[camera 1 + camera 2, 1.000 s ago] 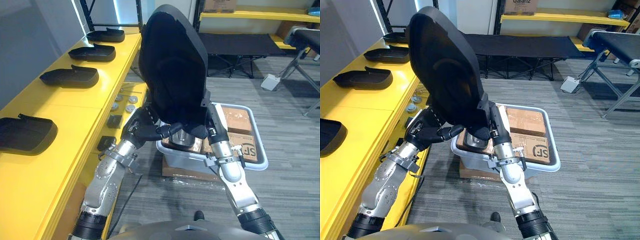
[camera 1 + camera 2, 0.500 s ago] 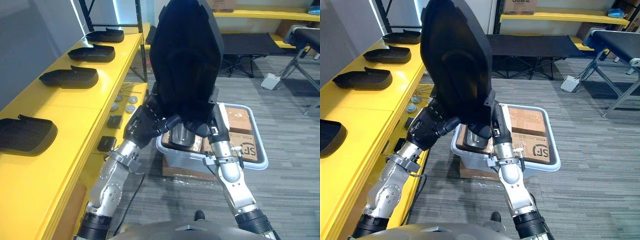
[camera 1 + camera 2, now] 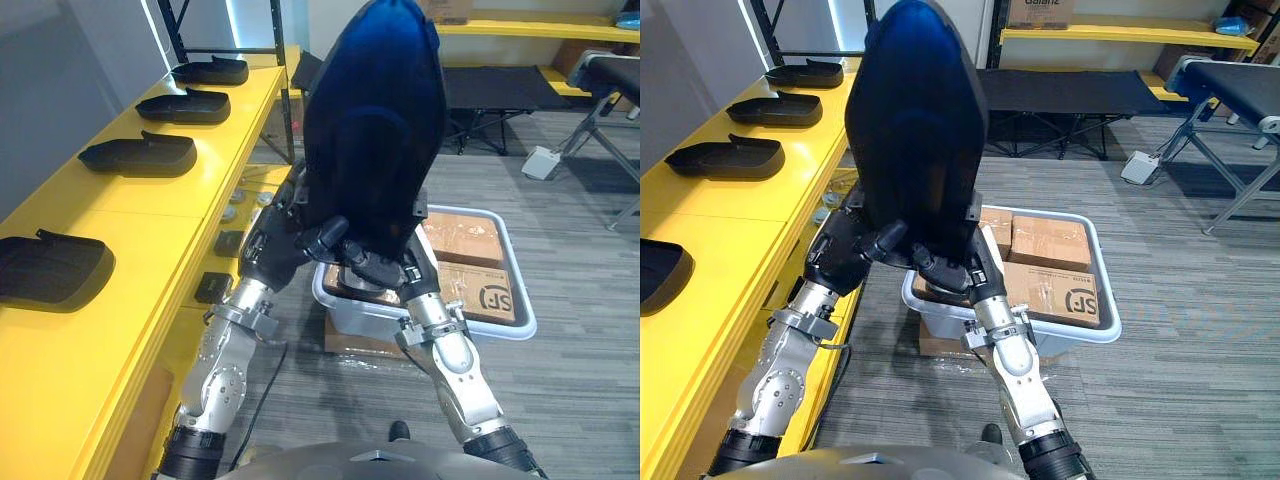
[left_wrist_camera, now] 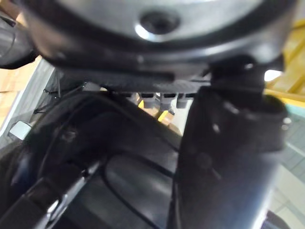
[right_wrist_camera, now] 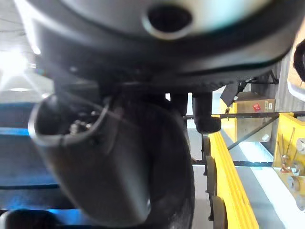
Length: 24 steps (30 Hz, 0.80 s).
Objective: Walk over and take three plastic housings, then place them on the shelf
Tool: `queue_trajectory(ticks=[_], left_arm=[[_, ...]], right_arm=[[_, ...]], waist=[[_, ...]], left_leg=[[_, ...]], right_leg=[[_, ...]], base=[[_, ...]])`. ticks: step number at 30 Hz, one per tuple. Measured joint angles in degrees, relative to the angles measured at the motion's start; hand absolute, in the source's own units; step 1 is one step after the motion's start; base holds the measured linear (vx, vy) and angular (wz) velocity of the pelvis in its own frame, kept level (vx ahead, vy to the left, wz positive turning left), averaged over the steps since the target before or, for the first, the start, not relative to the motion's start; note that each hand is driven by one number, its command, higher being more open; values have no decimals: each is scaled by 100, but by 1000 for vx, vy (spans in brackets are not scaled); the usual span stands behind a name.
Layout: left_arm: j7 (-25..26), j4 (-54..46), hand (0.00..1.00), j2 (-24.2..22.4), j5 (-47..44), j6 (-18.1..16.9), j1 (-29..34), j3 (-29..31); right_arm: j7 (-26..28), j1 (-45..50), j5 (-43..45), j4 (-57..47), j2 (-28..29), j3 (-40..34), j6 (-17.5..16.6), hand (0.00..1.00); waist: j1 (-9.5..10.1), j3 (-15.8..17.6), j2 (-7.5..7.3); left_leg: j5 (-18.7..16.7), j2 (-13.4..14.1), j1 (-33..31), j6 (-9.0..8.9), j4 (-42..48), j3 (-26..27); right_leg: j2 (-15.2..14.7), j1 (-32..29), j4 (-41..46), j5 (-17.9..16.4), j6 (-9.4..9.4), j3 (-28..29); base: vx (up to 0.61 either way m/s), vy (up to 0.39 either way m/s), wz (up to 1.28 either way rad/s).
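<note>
Grey carpet runs beside a long yellow shelf [image 3: 150, 225] on the robot's left. I see the left hand [image 3: 283, 243] and the right hand [image 3: 378, 268] meeting in front of the body. The left has its fingers spread wide, and the right has its fingers curled tight round the bottom edge of one large plastic housing [image 3: 375, 120], which is black and stands almost upright above them like a shield. A second ago it leaned towards the shelf. Now it has swung up straighter and slightly to the right, and the right arm has drawn in closer beneath it. I judge the two-handed hold is being settled before the piece goes across, so this placing is not yet done. Just beyond the hands, one pale grey bin [image 3: 1110, 322] sits on the floor, holding cardboard boxes [image 3: 1048, 242], three that I can count. Along the shelf lie four shelved housings [image 3: 140, 152] in a row, well apart from each other, one more than the task asks for.
</note>
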Motion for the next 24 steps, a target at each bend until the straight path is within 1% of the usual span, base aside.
queue_trajectory(ticks=[5,6,12,18,21,24], left_arm=[[17,66,100,-2,2,-116,28,0],[23,114,0,-2,3,-132,28,0],[53,175,0,1,24,-169,30,-23],[38,176,0,12,259,-355,32,-87],[77,185,0,9,257,-386,32,-82],[126,233,0,7,257,-564,34,-81]], right_arm=[[42,4,53,0,-3,105,54,0],[41,6,52,4,-4,142,64,0],[29,33,58,14,-10,211,72,0],[-7,33,196,16,-32,262,81,0],[-14,36,202,16,-37,352,81,0],[-102,40,202,16,10,482,88,0]], waist=[[1,-9,-12],[1,-10,-15],[3,-15,-23],[0,-46,-60],[-3,-74,-64],[0,-127,-71]], left_leg=[[0,0,2,0,0,0],[0,0,1,0,0,0],[0,0,3,0,0,-1],[1,0,3,0,1,-1],[1,0,3,0,1,-1],[1,0,1,0,1,-4]], right_leg=[[0,1,0,0,0,0],[0,1,0,0,0,0],[0,2,0,1,0,0],[-1,1,0,1,0,0],[-1,1,0,1,0,0],[-2,1,0,1,0,-5]], base=[[0,0,0],[0,0,0],[0,0,0],[0,0,0],[0,0,0],[0,0,0]])
